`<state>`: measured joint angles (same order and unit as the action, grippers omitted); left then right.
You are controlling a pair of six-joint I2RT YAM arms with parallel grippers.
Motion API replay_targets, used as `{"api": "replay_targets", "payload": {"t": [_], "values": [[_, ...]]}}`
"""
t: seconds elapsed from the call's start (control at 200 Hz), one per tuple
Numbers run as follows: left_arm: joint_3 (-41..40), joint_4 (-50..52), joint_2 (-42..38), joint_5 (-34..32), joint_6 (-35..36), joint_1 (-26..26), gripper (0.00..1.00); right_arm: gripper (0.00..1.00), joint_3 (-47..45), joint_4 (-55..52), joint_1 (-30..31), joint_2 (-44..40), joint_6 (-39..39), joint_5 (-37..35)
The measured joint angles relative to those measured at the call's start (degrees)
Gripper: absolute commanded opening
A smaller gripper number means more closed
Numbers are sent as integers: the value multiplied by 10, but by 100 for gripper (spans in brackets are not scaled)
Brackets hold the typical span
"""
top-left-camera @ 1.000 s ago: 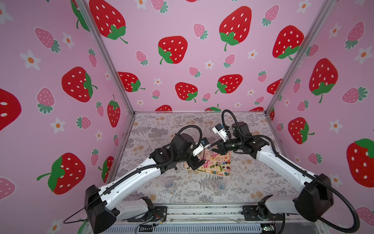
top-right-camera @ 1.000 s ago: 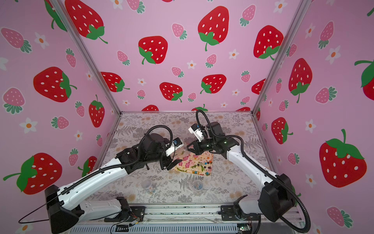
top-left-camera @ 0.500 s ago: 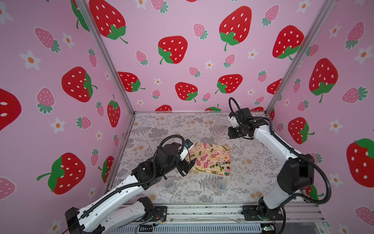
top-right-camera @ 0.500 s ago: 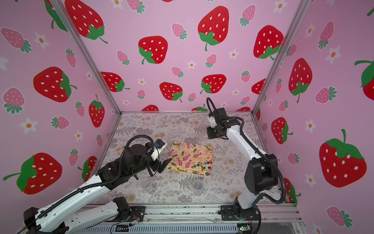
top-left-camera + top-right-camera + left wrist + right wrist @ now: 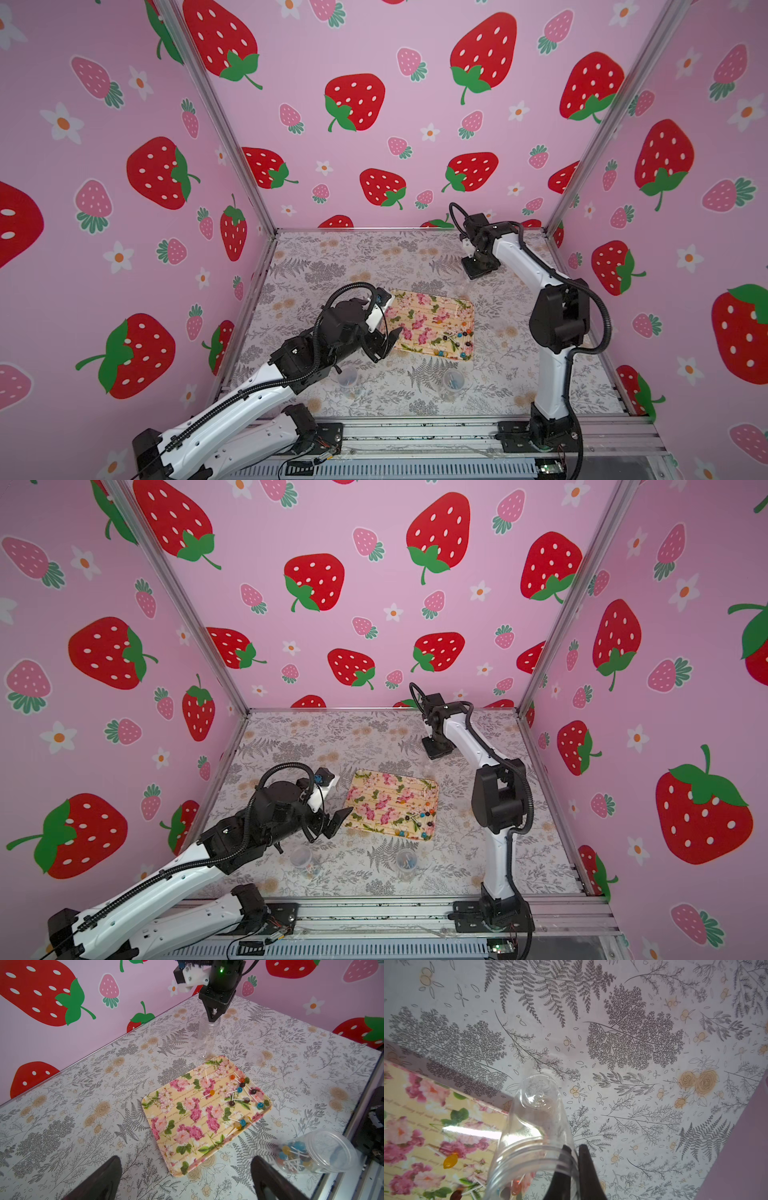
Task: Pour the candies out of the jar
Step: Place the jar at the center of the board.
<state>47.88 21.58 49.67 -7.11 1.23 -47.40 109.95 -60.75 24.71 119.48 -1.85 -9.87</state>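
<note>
The jar (image 5: 206,1037) is clear and empty, standing nearly upright with its base on the table just past the far edge of the flowered tray (image 5: 161,1105). My right gripper (image 5: 214,1016) is shut on its rim, one finger inside the mouth and one outside (image 5: 575,1148). In both top views the jar hardly shows under that gripper (image 5: 478,270). The candies (image 5: 242,1095) lie scattered on one end of the tray (image 5: 419,320), small coloured heads on white sticks (image 5: 455,337) (image 5: 419,817). My left gripper (image 5: 186,1167) hangs open and empty over the tray's near corner (image 5: 384,345).
Two more clear jars with candies inside stand near the table's front edge (image 5: 348,376) (image 5: 452,380); one shows beside my left gripper (image 5: 311,1153). A clear lid (image 5: 254,1057) lies by the tray's far corner. Pink strawberry walls close three sides.
Both arms have left the middle over the tray. The right arm carried the jar to the far right and stood it up. The left arm drew back toward the front left.
</note>
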Motion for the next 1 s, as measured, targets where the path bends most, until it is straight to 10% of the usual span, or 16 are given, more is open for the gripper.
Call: {"api": "replay_targets", "payload": {"t": [0.65, 0.996], "values": [[-29, -3, -29, -10, -10, 0, 99, 0, 68, -47, 24, 52, 7, -19], [-31, -3, -28, -10, -11, 0, 99, 22, 72, -51, 27, 55, 7, -20]]}}
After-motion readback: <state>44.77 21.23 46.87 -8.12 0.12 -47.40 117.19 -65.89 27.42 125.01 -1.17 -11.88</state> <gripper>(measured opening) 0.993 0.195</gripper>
